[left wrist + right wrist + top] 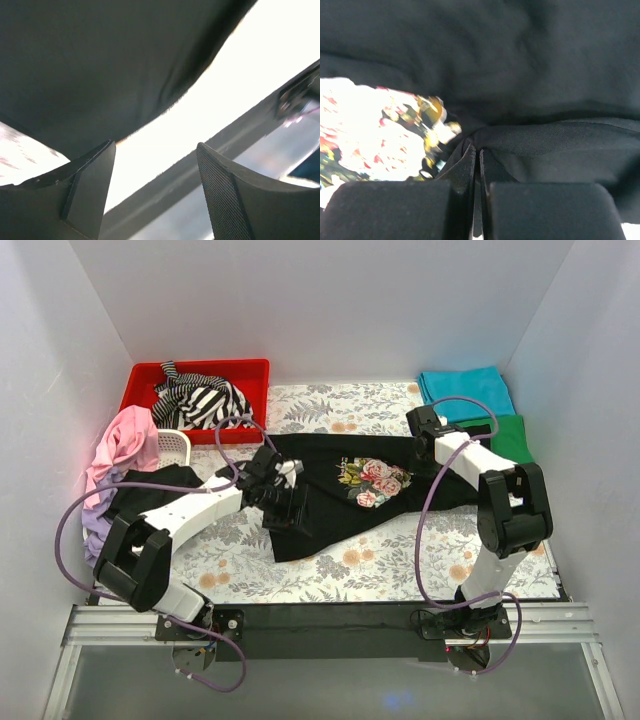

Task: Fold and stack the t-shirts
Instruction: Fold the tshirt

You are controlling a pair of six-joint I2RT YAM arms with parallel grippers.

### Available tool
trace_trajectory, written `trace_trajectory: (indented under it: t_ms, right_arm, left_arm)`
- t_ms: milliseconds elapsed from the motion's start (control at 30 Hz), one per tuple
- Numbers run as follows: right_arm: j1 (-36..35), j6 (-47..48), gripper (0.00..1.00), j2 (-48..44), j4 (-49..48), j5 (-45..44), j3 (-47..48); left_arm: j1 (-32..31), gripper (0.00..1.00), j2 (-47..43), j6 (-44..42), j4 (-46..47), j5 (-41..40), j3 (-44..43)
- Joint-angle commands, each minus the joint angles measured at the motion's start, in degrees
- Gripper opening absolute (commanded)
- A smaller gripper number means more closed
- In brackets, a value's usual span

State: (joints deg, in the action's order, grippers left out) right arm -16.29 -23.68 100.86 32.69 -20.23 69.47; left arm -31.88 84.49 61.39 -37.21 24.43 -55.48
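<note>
The black t-shirt point(330, 515) with the pink-rose print point(375, 482) lies spread across the middle of the table. My left gripper point(296, 508) is over its left part. In the left wrist view it point(155, 145) is open, with black cloth point(100, 70) just beyond the fingertips and nothing between them. My right gripper point(424, 448) is on the shirt just right of the print. In the right wrist view it point(475, 150) is shut on a fold of the black cloth point(550, 145), with the print point(375, 135) to its left.
A red bin point(255, 375) at the back left holds the striped tee point(205, 400). A white basket point(180, 445), a pink tee point(125, 440), a lilac tee point(95, 525) and a dark cloth point(150, 490) lie at the left. Teal point(465, 388) and green point(515, 435) tees lie at the back right.
</note>
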Motion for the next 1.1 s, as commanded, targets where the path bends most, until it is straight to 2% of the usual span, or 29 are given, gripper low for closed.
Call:
trace_trajectory:
  t_ms: [0, 100, 233, 600, 867, 1067]
  right_arm:
    - [0.56, 3.03, 0.01, 2.41, -3.07, 2.65, 5.14]
    - [0.65, 3.82, 0.01, 4.17, -3.51, 3.97, 6.46]
    - [0.91, 4.61, 0.01, 5.66, -4.21, 5.90, 7.08]
    - [1.27, 4.61, 0.01, 6.02, -6.41, 12.23, 5.76]
    - [1.44, 4.43, 0.01, 5.14, -7.46, 13.64, 4.44]
    - [1.97, 4.52, 0.01, 5.05, -7.73, 14.34, 4.18]
  left_arm:
    - [-4.23, 0.65, -2.22, 2.95, -1.63, 0.28, 3.36]
    - [-7.31, 0.65, -2.31, 2.78, -4.61, -1.30, 4.51]
    - [-10.04, 0.65, -3.45, 3.12, -7.26, -8.06, 3.98]
    - [-13.12, 0.66, -0.47, 4.89, 0.20, -25.38, 1.79]
    - [-19.43, 0.66, 6.12, 0.41, 6.62, -26.18, 2.40]
    - [-24.54, 0.66, 10.17, -1.01, 6.98, -31.71, 2.57]
